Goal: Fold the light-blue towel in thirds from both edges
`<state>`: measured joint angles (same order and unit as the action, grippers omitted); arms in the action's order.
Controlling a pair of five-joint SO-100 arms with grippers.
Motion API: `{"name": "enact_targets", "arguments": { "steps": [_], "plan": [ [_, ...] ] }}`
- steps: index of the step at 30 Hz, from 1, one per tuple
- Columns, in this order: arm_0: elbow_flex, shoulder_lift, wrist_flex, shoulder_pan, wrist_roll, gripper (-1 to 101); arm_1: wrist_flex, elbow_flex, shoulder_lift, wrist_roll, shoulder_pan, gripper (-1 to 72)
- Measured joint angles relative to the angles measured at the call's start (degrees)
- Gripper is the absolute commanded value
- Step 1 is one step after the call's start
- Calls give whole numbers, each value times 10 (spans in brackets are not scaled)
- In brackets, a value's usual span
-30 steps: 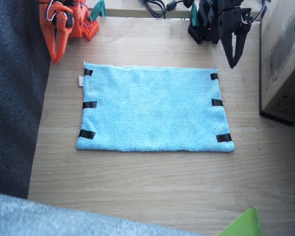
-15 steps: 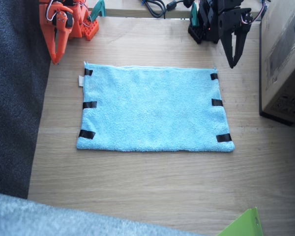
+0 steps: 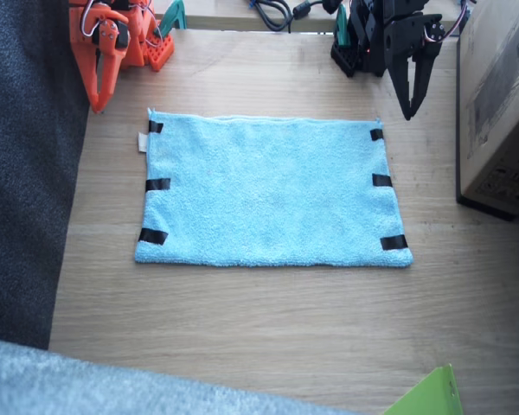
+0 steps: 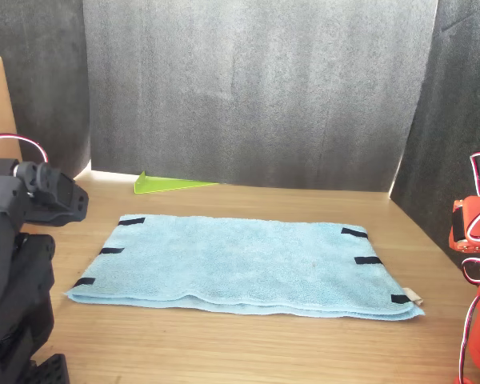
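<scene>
While the left end effector (image 3: 409, 111) hung narrow and empty above the towel's (image 3: 268, 192) far corner, the right end effector (image 3: 96, 102), apparently closed, hung apart beyond the opposite edge; the towel lay flat, unfolded, mid-bench (image 3: 268, 328).

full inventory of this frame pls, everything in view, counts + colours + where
light-blue towel: 1, sky blue, flat and unfolded mid-table.
black tape strips: 6, three along each short edge.
white tag: 1, at the towel's corner nearest the right arm.
table: 1, light wood.
cardboard box: 1, brown, table edge beside the left arm.
green sheet: 1, lime, near table edge, mostly out of the fixed view.
dark backdrop: grey-black, behind the table in the front view.
cables: dark, far edge between the arms.
right arm tool: 1, orange, pointing down, off the towel.
left arm tool: 1, black, pointing down, beside the towel corner, shut.
</scene>
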<state>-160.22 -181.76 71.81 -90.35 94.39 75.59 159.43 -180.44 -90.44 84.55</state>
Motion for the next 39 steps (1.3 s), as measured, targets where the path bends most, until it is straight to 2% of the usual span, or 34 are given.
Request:
{"name": "enact_targets", "arguments": {
  "steps": [13,16,22,27,31,32,35,36,39],
  "plan": [
    [0,0,-2,0,-11,-4,0,-5,9,0,13,-1],
    [21,53,-19,1,-11,-4,-10,-42,54,11,13,-1],
    [157,299,-81,-26,-11,-4,-24,-243,301,31,18,-1],
    [285,472,-75,-20,-21,-4,11,-444,560,113,33,-1],
    [358,577,-60,-12,-32,42,15,-539,722,116,50,0],
    [370,599,-60,-7,-32,59,25,-575,756,108,59,6],
    [388,666,-50,4,-28,135,65,-671,874,91,79,146],
    [388,680,-49,4,-28,156,73,-689,911,89,84,173],
    [388,689,-49,-6,-28,179,80,-702,990,88,104,194]
  ]
}}
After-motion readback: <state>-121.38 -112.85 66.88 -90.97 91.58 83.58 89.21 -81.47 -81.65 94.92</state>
